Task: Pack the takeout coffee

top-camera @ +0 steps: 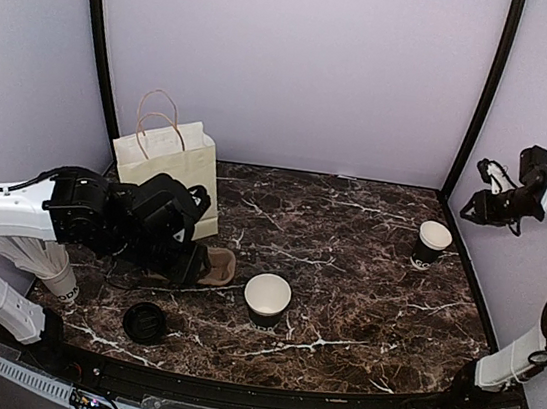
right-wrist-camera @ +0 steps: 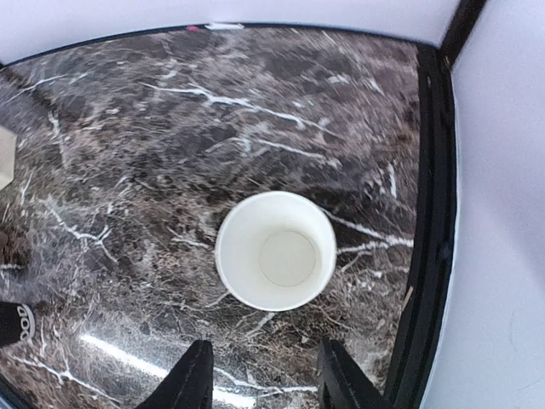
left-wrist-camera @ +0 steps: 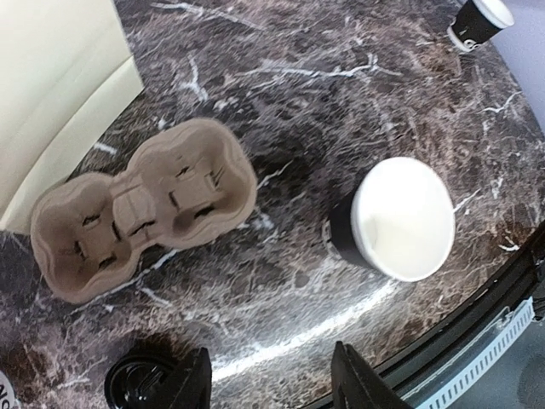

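Nearest the arms, at the front left of the tabletop [top-camera: 361, 307], lies a black lid [top-camera: 145, 322]; I cannot tell whether anything stands under it. The left claw [left-wrist-camera: 271, 362] hangs close by with its fingers spread and nothing between them. It looks down on the bare stretch between that lid and the near cup [left-wrist-camera: 400, 217], which stands upright mid-table with a bare white rim. A little farther back a two-well pulp carrier [left-wrist-camera: 145, 204] lies flat, both wells empty, just beside the paper bag [top-camera: 173, 166] standing at the back left. Farthest off, toward the back right corner, the far cup [right-wrist-camera: 274, 250] stands upright, empty and also unlidded. The right claw [right-wrist-camera: 266, 354] hovers well above it, fingers apart and holding nothing, with the cup almost straight below, just ahead of the fingertips. No cup wears a lid, so I cannot settle which of the two is the takeout coffee. The far one, lined up under a spread claw, looks like the one in hand. By that reading the step is the reach for the cup. The next move calls for a straight descent until the fingers straddle the wall, then a light squeeze, since thin paper will probably buckle.
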Action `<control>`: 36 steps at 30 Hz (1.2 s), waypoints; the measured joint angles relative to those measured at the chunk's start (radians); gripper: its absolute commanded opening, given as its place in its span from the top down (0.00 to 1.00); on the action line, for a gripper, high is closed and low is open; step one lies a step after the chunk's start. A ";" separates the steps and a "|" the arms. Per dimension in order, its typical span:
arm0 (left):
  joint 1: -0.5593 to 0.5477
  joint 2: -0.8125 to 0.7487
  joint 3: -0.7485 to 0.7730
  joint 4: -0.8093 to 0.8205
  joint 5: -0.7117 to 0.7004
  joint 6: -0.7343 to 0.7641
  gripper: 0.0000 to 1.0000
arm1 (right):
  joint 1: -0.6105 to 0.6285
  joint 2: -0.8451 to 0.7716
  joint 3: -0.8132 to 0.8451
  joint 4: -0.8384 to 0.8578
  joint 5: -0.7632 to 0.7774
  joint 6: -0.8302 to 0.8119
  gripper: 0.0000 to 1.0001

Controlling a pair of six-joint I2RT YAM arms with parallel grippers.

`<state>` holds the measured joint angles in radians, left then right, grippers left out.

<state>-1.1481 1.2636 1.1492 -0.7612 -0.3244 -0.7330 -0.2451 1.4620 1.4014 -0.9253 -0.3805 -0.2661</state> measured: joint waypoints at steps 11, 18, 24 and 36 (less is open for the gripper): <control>0.065 -0.039 -0.145 -0.166 0.077 -0.082 0.46 | 0.305 -0.352 -0.435 0.193 -0.243 -0.092 0.45; 0.069 0.063 -0.184 -0.197 0.163 -0.090 0.53 | 0.448 -0.358 -0.585 0.325 -0.335 -0.069 0.43; 0.069 0.116 -0.232 -0.184 0.237 -0.081 0.61 | 0.448 -0.380 -0.647 0.386 -0.343 -0.068 0.43; 0.069 0.263 -0.219 -0.175 0.262 -0.079 0.69 | 0.448 -0.377 -0.650 0.414 -0.343 -0.069 0.44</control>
<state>-1.0786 1.5265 0.9306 -0.9363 -0.0624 -0.8124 0.2031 1.0851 0.7513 -0.5117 -0.7231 -0.3351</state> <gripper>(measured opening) 0.353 0.566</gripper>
